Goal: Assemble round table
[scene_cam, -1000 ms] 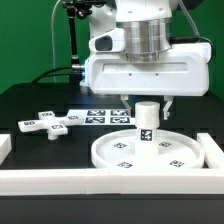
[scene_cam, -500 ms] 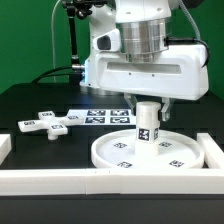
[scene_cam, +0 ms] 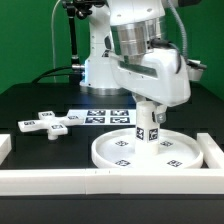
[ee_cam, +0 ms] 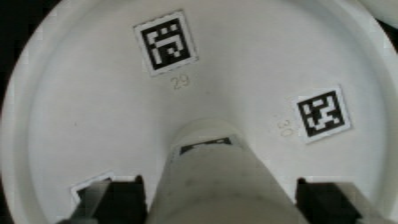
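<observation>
The large rimmed round disc (scene_cam: 178, 156) lies flat on the table at the front, inside the border wall. The short cylindrical post (scene_cam: 147, 126) stands upright at its middle, tag facing the camera. My gripper (scene_cam: 148, 104) comes down from above and is shut on the top of the post. In the wrist view the post (ee_cam: 222, 175) fills the space between my dark fingers (ee_cam: 121, 200), with the tagged disc (ee_cam: 107, 100) below. The cross-shaped piece (scene_cam: 50, 123) lies flat on the black table at the exterior view's left, apart from the gripper.
The marker board (scene_cam: 104, 116) lies flat behind the disc. The white rectangular border wall (scene_cam: 100, 181) runs along the front and up both sides. The arm's base and cables stand at the back.
My hand has turned about its vertical axis over the post, from square-on to angled. The post stays upright on the disc. The cross piece has not moved.
</observation>
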`<state>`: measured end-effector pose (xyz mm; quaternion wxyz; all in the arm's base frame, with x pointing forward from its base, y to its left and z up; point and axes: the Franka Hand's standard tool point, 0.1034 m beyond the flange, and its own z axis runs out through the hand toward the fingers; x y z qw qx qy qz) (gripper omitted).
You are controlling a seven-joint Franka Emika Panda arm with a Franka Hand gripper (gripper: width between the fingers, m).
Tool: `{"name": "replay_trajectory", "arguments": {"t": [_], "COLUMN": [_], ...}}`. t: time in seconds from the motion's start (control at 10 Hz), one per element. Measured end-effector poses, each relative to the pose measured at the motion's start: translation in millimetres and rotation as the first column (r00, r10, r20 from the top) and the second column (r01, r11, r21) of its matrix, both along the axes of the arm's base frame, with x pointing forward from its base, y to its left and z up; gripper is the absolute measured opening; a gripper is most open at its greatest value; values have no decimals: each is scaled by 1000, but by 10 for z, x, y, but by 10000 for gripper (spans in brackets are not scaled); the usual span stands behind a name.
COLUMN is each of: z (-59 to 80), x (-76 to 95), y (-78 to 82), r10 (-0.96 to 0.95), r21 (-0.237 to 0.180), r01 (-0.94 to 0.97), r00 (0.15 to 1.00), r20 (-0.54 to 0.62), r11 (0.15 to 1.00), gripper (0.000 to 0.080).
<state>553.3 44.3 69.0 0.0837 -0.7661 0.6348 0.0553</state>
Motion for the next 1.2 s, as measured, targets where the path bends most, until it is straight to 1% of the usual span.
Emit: {"name": "replay_trajectory", "arguments": {"t": [0.2, 0.5, 0.6, 0.7, 0.8, 0.9, 1.0, 1.2], "z": [3, 12, 9, 5, 10, 36, 30, 22], "x": [19, 34, 32, 29, 20, 34, 43, 37], "y": [5, 19, 36, 42, 63, 99, 104, 104], "r10": [-137, -279, -298, -269, -211, -151, -170, -26], "r21": [32, 41, 47, 47, 39, 23, 32, 32], "r01": [137, 281, 300, 271, 212, 152, 171, 26], "r00": [991, 960, 954, 963, 977, 988, 985, 1000], "r20": [-8, -34, -39, -33, -36, -41, -37, -5], "r11": [990, 959, 953, 962, 976, 988, 985, 999], "gripper": [409, 409, 409, 523, 610, 638, 646, 646]}}
